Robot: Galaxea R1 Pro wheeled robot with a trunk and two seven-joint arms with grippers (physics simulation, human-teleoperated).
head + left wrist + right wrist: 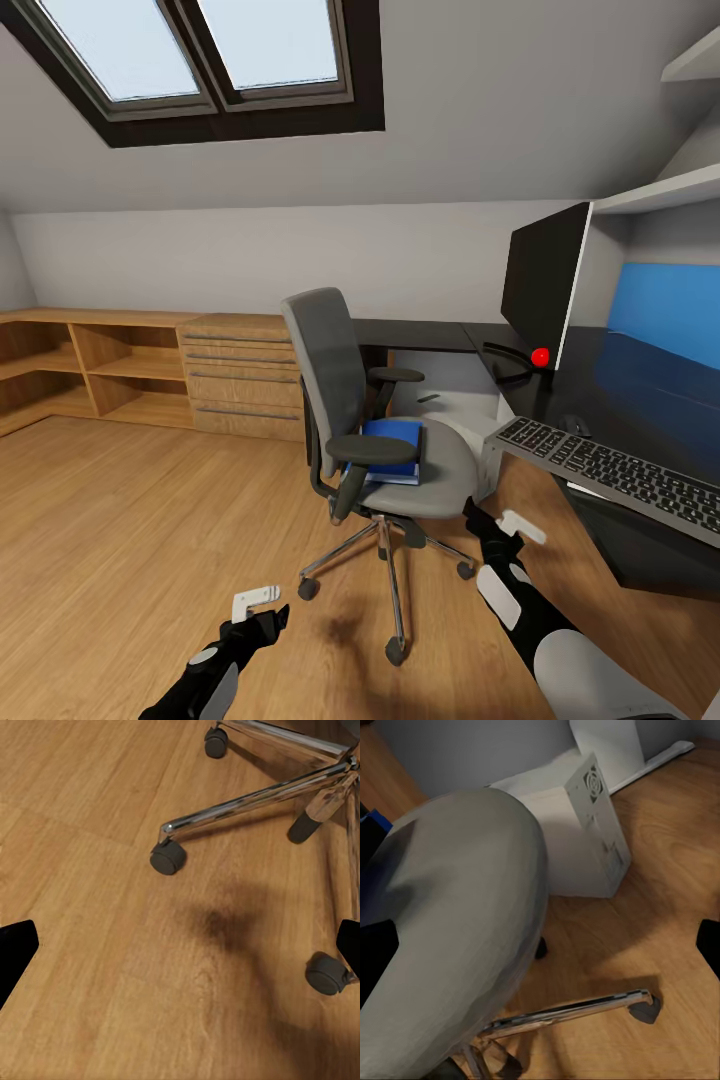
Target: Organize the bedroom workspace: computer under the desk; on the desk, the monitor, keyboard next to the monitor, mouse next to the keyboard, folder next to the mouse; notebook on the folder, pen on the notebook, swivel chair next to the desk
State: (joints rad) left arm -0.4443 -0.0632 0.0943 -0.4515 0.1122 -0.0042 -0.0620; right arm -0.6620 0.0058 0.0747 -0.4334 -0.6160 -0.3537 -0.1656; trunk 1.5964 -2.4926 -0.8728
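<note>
The swivel chair (372,425) stands mid-room on the wood floor, left of the black desk (640,385). The blue folder (392,448) lies on its grey seat. The monitor (545,285) stands on the desk, and the keyboard (612,472) lies at the desk's front edge. My right gripper (512,525) hovers open just right of the seat (450,922), above the floor. Past the seat in the right wrist view is the light grey computer (585,840), on the floor. My left gripper (262,600) is open, low over the floor near the chair's chrome base (255,799).
A light-wood dresser (240,375) and open shelves (90,365) line the back wall to the left. A red ball (541,356) sits at the monitor's foot. A blue panel (665,300) backs the desk. Casters (167,857) stick out around the chair.
</note>
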